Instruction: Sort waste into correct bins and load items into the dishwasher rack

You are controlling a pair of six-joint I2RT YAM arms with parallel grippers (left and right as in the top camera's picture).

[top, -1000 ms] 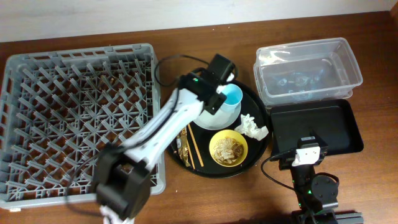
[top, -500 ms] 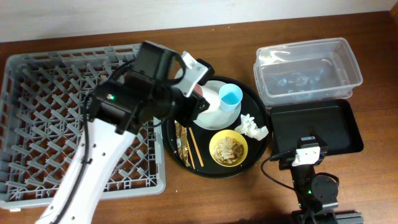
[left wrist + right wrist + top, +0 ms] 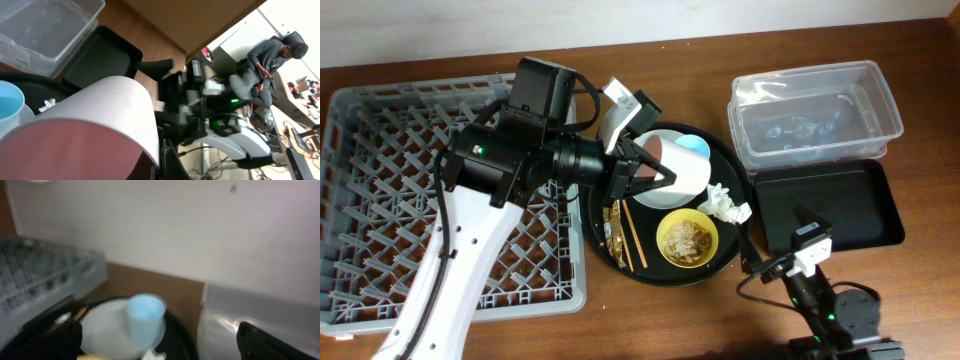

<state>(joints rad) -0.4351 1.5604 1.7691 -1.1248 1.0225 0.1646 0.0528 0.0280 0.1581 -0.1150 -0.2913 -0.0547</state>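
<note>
Holding the pink cup (image 3: 658,160) tight, the left gripper (image 3: 642,172) hangs over the plate on the round black tray, just beside the grey rack (image 3: 380,130). The right gripper (image 3: 802,248) hovers by the black bin (image 3: 850,200), fingers spread wide.

Left gripper (image 3: 658,171) clamps pink cup (image 3: 654,156) over plate (image 3: 691,185) with blue cup (image 3: 694,149) just beside, bowl (image 3: 663,228) of scraps (image 3: 687,240), napkin (image 3: 728,205), chopsticks (image 3: 632,238), wrapper (image 3: 614,236) on round tray (image 3: 645,263), rack (image 3: 380,200) left, tub (image 3: 882,78) and black tray (image 3: 840,200) right.
</note>
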